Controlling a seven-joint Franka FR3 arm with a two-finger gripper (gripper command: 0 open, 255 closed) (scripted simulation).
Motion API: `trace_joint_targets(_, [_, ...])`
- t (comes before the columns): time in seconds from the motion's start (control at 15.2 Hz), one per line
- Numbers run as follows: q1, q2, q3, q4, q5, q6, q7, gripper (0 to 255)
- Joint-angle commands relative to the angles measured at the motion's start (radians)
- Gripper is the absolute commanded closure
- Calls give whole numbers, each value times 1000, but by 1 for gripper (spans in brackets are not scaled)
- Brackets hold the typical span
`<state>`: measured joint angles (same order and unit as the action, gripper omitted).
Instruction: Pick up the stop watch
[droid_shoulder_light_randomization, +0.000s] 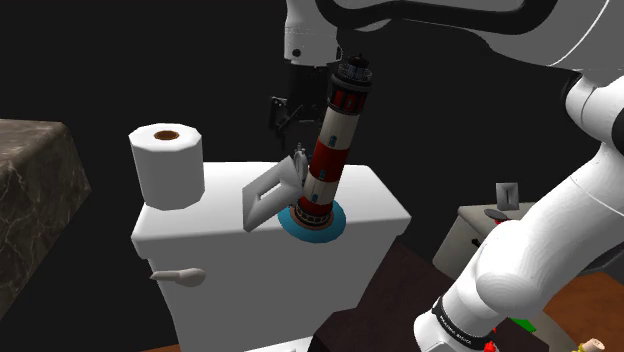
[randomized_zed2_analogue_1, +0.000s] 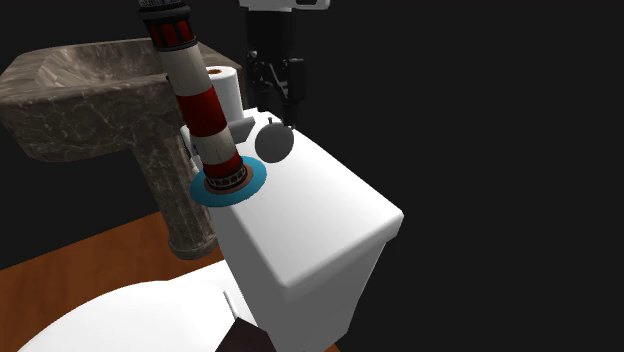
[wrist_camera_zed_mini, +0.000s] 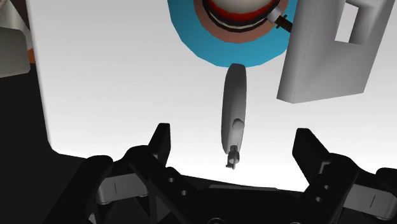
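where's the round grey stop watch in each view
Shoulder view: stop watch is a grey sliver between the angular grey block and the red-and-white lighthouse model.
Second exterior view: stop watch upright on the white tank, right of the lighthouse.
Wrist view: stop watch edge-on beside the block.
Shared landmark: the lighthouse's round blue base.

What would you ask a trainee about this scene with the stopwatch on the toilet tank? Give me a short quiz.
1. True or false: the fingers are shut on the stopwatch.
2. The stopwatch: A lies flat; B stands on its edge; C hangs in the air.
3. Which tall red-and-white model stands beside the stopwatch on the toilet tank?
Key: 1 false, they stand open on either side of it; 2 B; 3 the lighthouse.
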<state>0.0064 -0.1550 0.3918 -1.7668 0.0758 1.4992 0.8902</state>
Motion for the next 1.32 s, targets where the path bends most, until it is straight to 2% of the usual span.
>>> trace_joint_targets(0.0, [1,-5,1,-32,2,28,0,0])
trace_joint_targets(0.26, [2,-10,1,-72,4,63,-2,0])
trace_joint_targets(0.33, [1,-9,1,-70,4,62,-3,255])
trace_joint_targets(0.92, [2,-10,1,-72,4,63,-2,255])
trace_joint_targets(1.25, [0,2,1,8,0,-5,2,255])
